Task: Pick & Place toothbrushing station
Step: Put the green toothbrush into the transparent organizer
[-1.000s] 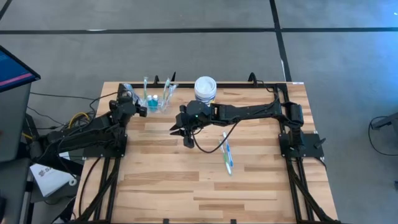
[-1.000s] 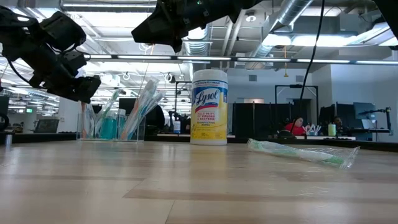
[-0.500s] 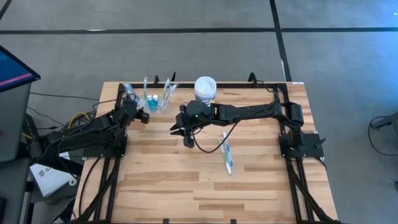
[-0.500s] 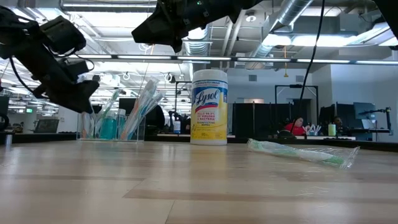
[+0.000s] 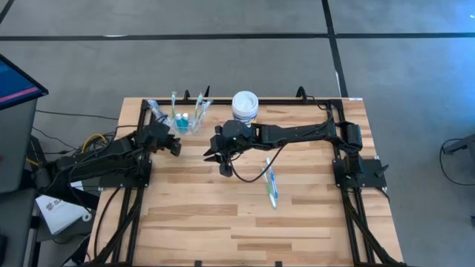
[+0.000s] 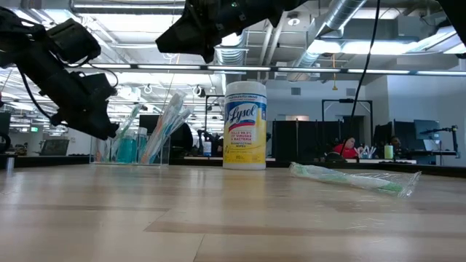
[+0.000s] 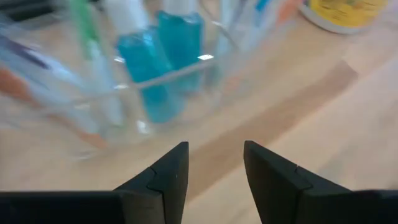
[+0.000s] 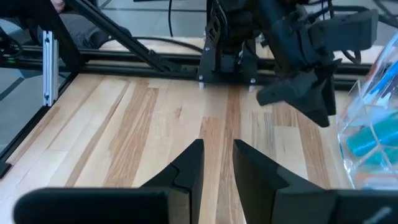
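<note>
A small clear plastic cup [image 5: 182, 119] stands near the table's far left and holds several slim toothbrushes and teal toothpaste tubes [image 7: 163, 68]. It also shows in the low view [image 6: 138, 142]. My left gripper [image 5: 174, 146] is open and empty, just on the near side of the cup, and its fingers [image 7: 214, 168] point at the cup's base. My right gripper [image 5: 220, 162] hangs open and empty above the table's middle [image 8: 217, 163]. A wrapped toothbrush [image 5: 271, 182] lies flat on the table to its right.
A white-lidded, yellow-labelled round tub [image 5: 245, 105] stands at the far edge, right of the cup. Black frame rails run along the table's left and right sides. Bare wood lies between the cup and the near edge [image 5: 223, 230].
My left gripper has moved down and toward the table's near edge, backing a little away from the cup. Its fingers now sit lower, in front of the cup's base.
</note>
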